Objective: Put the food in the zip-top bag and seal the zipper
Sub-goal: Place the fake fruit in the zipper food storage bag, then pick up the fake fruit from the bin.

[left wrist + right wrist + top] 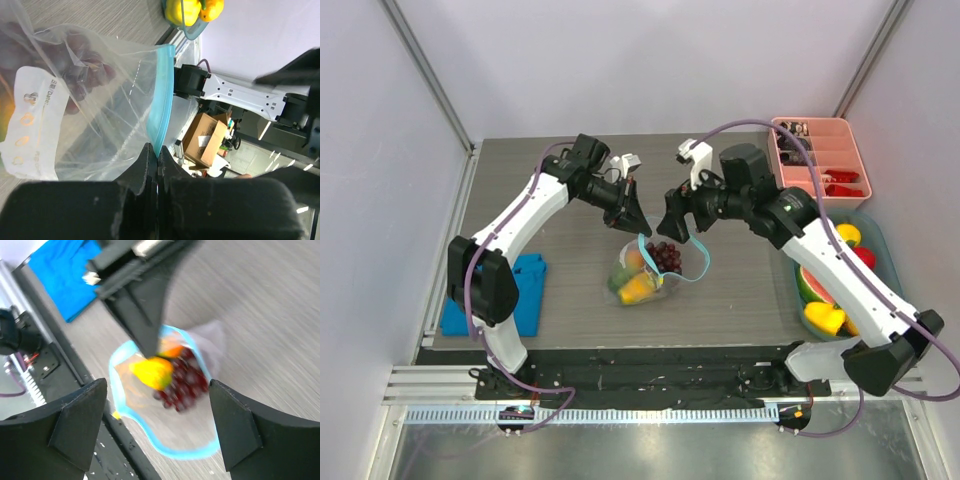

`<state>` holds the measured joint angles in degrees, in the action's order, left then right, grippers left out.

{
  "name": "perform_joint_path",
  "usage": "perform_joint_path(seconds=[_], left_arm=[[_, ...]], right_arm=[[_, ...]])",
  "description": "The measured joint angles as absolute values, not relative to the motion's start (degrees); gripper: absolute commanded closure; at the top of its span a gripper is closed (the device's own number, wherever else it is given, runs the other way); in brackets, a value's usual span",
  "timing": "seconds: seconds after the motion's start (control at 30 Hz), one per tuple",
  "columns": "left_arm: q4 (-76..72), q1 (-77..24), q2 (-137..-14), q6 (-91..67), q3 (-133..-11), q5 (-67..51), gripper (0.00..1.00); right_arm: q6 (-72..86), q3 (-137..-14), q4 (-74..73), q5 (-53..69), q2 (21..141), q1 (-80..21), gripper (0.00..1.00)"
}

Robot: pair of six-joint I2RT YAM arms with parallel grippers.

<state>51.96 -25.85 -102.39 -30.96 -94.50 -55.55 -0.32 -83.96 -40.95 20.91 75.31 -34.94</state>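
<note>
Below right hand (157,386): zip-top bag (170,432), mouth open | left hand (156,155) pinches zipper (162,95)

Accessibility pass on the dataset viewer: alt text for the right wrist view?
The open right pincer hovers above the zip-top bag, whose teal-rimmed mouth gapes to show yellow fruit and dark grapes inside. The shut left pincer pinches the bag's rim; a blue cloth lies beyond.
</note>
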Motion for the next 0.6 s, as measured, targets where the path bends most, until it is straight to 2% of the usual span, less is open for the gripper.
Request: perform_joint_path(seconds=[0.13,0.4,0.6], left_arm=[[52.07,-25.74,-102.39,-30.79,-94.5,-55.55,1.0],[52.05,-25.74,-102.37,-30.79,-94.17,-55.55,1.0],[51.9,-25.74,-102.37,-30.87,-93.67,-55.57,1.0]], right_arm=[[-1.72,-84.68,-45.01,21.76,73.47,-26.04,0.12],[-15.84,-85.71,-56.66,24.8,78.78,8.34,0.12],[-30.76,-84.55,-64.18,22.06,84.38,18.31,0.12]])
